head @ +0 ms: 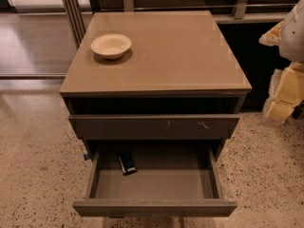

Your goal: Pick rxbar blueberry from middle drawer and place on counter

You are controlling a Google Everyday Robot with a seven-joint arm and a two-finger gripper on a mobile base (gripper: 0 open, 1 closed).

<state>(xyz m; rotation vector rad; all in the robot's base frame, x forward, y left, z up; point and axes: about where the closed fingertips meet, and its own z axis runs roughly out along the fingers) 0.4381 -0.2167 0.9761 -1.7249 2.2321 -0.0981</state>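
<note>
The rxbar blueberry (127, 163) is a small dark wrapper with white markings. It lies flat in the back left part of the middle drawer (154, 207), which is pulled out wide, its plain front nearest me. The tan counter (175, 51) tops the cabinet above it. My gripper (284, 96) shows as pale yellow and white parts at the right edge of the view. It hangs beside the cabinet's right side, well above and to the right of the bar, touching nothing.
A cream bowl (111, 45) stands on the counter's back left. The upper drawer front (154, 126), with small white scratch marks, sticks out slightly over the back of the middle drawer. Speckled floor (38, 175) surrounds the cabinet.
</note>
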